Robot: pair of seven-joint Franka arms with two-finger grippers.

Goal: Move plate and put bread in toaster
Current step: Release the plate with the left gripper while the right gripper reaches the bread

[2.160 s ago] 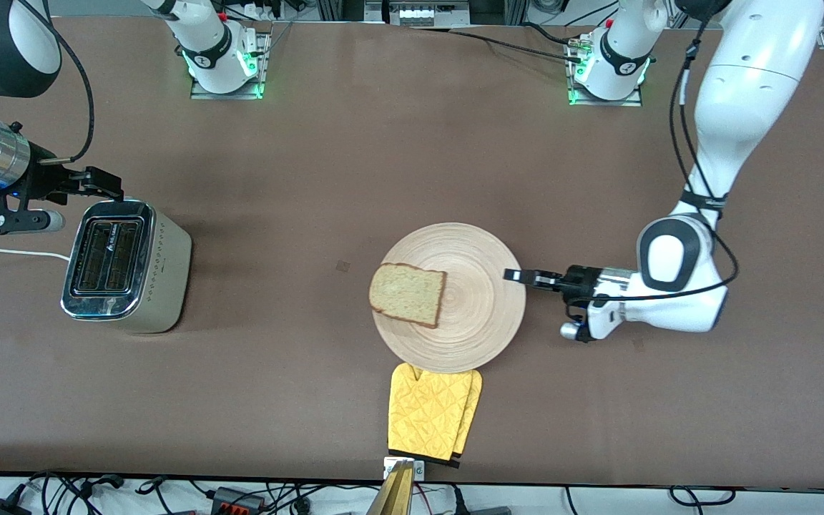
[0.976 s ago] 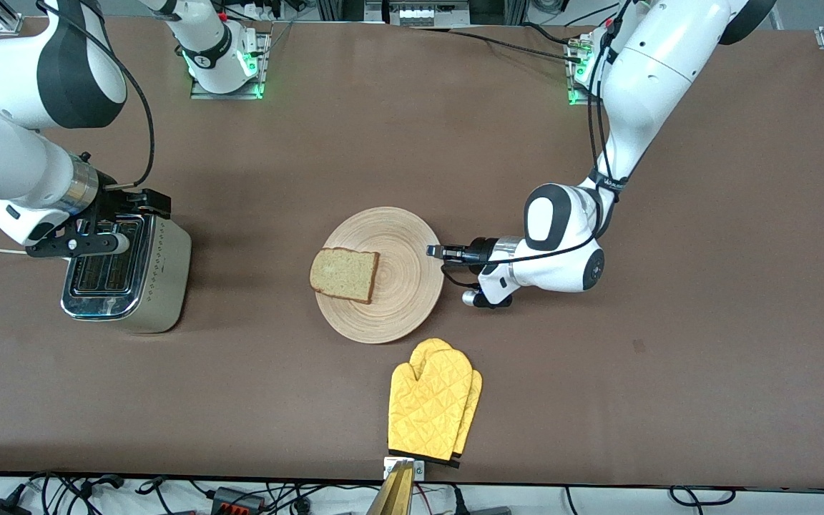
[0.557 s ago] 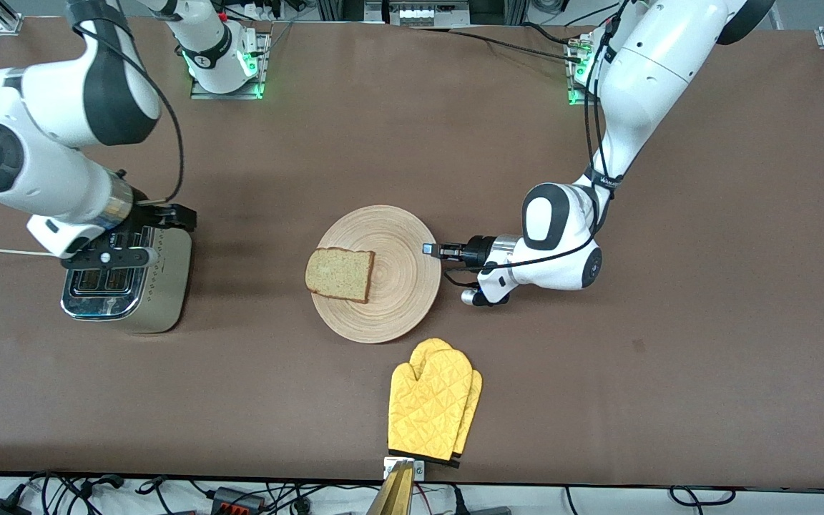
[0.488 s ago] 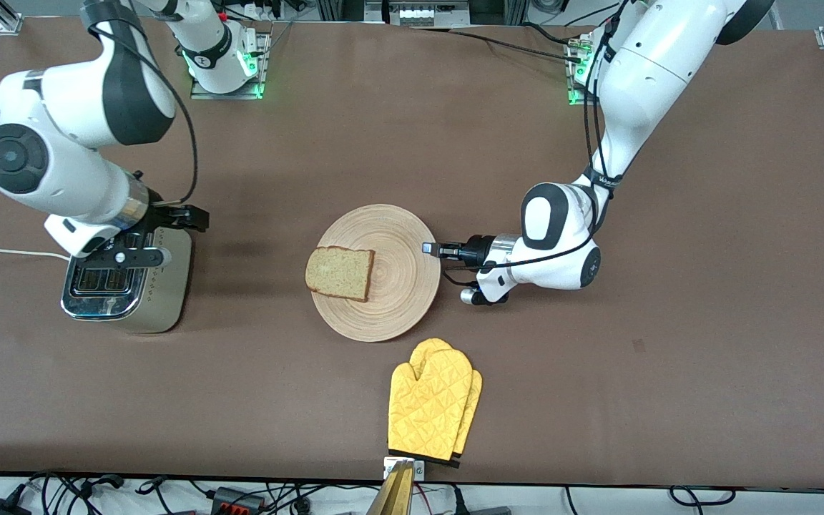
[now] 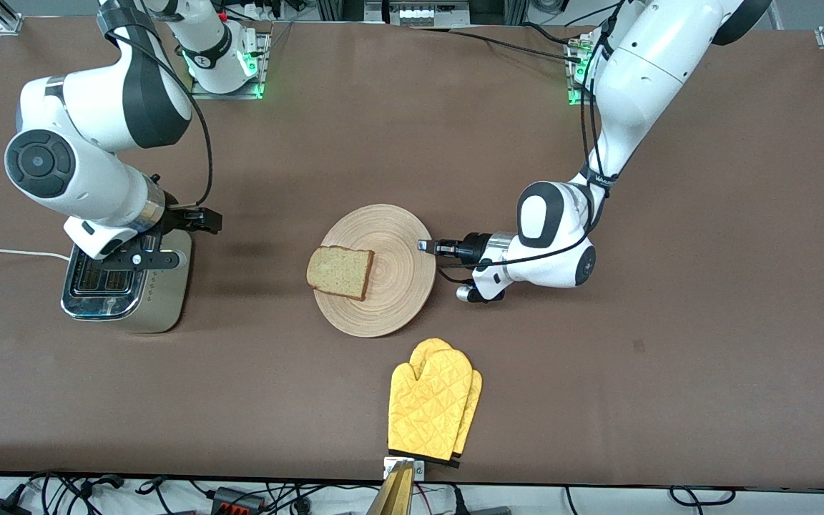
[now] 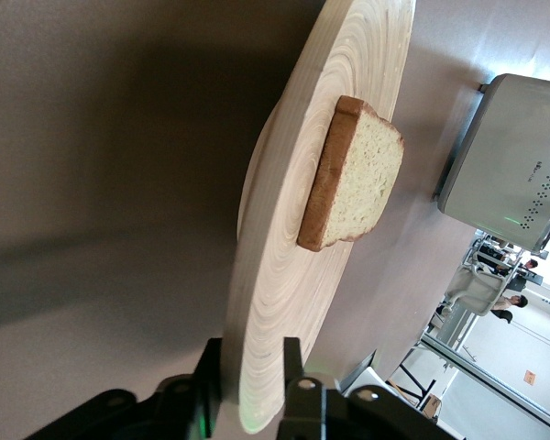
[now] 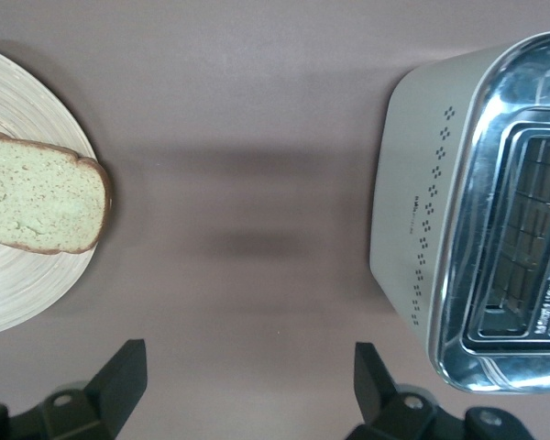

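Round light-wood plate [image 5: 382, 272] lying near the middle of the table [image 5: 412, 129], well apart from the toaster [image 5: 129, 282] at the right arm's end. Being let go at its rim by the left gripper [image 5: 428, 247], jaws opening around the edge toward the left arm's end, one finger [image 6: 289, 367] on the plate's top face and the other beneath. Seems tilted, gripper's side slightly raised, judging by the shadow under it in the left wrist view.

Bread [image 5: 340, 272] lying flat on the plate, at the rim toward the toaster, one corner just overhanging. Nearly square, so no clear long axis; rounded crust side toward the toaster, straight side toward the plate's centre.

Toaster standing upright, chrome top up, both slots running from nearer the front camera to farther, dotted side facing the plate. White cord [image 5: 4, 251] trailing off toward the table's edge.

Right gripper [image 5: 201, 218] hanging over the toaster's plate-facing edge, fingers [image 7: 119, 376] spread wide, holding nothing.

Yellow oven mitt [image 5: 432, 404] lying nearer the front camera than the plate, apart from it.
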